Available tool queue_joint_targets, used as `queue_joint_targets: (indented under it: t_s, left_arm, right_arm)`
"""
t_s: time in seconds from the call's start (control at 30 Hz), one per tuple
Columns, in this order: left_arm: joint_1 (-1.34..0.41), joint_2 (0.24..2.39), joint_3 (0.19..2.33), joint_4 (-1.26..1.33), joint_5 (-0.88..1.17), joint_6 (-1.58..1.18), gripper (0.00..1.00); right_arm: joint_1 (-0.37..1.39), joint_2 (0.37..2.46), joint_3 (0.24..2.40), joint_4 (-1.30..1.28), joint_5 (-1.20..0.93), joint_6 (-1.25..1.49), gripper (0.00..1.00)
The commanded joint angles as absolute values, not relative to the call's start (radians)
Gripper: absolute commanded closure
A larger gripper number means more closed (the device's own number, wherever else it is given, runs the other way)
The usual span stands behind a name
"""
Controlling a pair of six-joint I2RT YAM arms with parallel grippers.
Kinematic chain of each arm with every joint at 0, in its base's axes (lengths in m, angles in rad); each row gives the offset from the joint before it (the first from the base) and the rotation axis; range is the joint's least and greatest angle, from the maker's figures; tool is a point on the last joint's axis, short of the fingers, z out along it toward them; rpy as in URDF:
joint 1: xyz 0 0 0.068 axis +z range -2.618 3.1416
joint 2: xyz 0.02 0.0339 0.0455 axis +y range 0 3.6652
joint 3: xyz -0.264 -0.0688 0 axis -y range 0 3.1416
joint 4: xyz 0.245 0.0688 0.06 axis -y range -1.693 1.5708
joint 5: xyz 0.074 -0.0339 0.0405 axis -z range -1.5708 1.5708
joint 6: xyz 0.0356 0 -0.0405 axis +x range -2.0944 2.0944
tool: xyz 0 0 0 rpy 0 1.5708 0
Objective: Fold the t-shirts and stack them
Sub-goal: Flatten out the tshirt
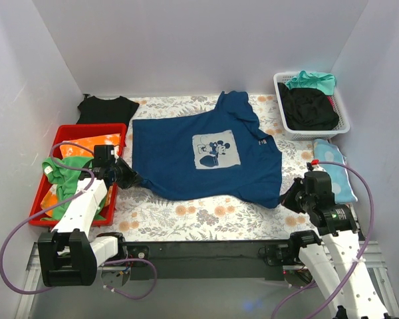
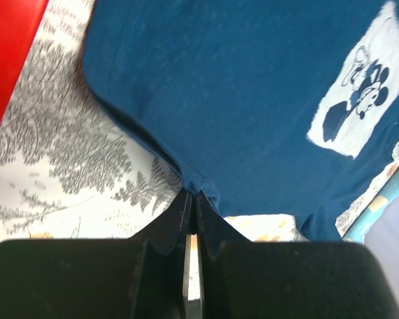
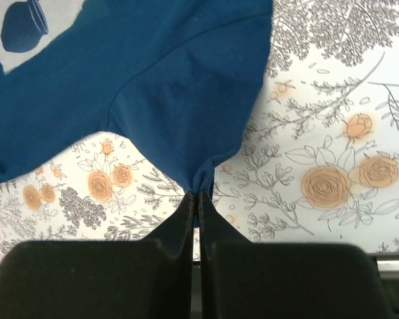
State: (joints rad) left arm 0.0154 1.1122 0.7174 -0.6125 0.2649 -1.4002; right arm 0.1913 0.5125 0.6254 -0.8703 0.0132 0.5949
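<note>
A navy blue t-shirt (image 1: 199,156) with a pale square cartoon-mouse print lies spread on the floral table cloth. My left gripper (image 1: 134,179) is shut on its near left corner, seen in the left wrist view (image 2: 193,194). My right gripper (image 1: 287,197) is shut on its near right corner, seen in the right wrist view (image 3: 198,193). A black t-shirt (image 1: 106,110) lies at the back left. Black (image 1: 309,107) and teal (image 1: 312,80) shirts sit in the white basket (image 1: 344,113).
A red bin (image 1: 48,186) at the left holds green and orange cloth. A pale blue folded cloth (image 1: 332,166) lies at the right, below the basket. White walls close in the table on three sides.
</note>
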Motion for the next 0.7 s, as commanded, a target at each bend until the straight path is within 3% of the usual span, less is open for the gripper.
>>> queue_joint_targets:
  t_s: [0.0,0.37,0.67]
  left_arm:
    - [0.014,1.063,0.699,-0.686,0.242,-1.457,1.0]
    - [0.014,1.014,0.732,-0.785,0.202,-1.508,1.0]
    - [0.014,0.986,0.769,-0.856,0.134,-1.503,1.0]
  right_arm:
    - [0.19,0.48,0.638,-0.972,0.054,0.627,0.99]
    - [0.19,0.423,0.745,-1.229,0.216,0.701,0.99]
    - [0.19,0.459,0.742,-1.184,0.176,0.646,0.99]
